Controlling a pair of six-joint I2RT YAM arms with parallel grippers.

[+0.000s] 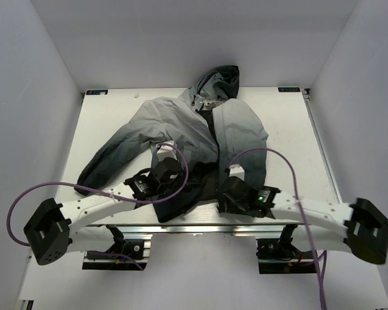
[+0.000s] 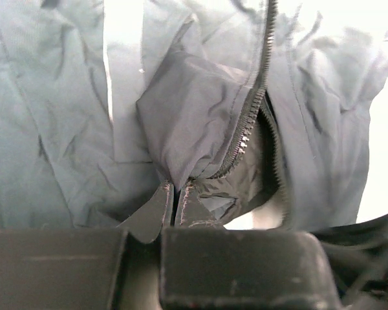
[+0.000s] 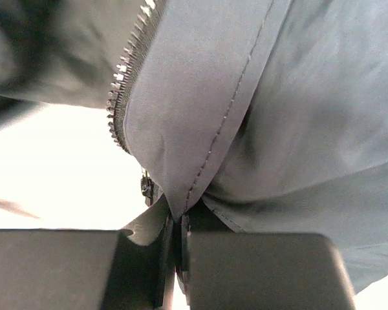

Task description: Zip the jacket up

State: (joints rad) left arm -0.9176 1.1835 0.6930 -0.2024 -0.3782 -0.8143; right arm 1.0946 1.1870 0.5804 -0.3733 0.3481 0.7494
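Since both pincers bite only cloth at the near end, the left gripper clamped on a dark fold below the zipper and the right gripper nipping the stitched edge, either fold may slip free. Farther off, the jacket lies spread on the table; a hard pull could drag it whole.

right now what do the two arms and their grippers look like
Both the left arm and right arm have white links with black blocky shoulder joints. A purple cable loops along each. The left gripper and right gripper are black, with flat dark fingers.
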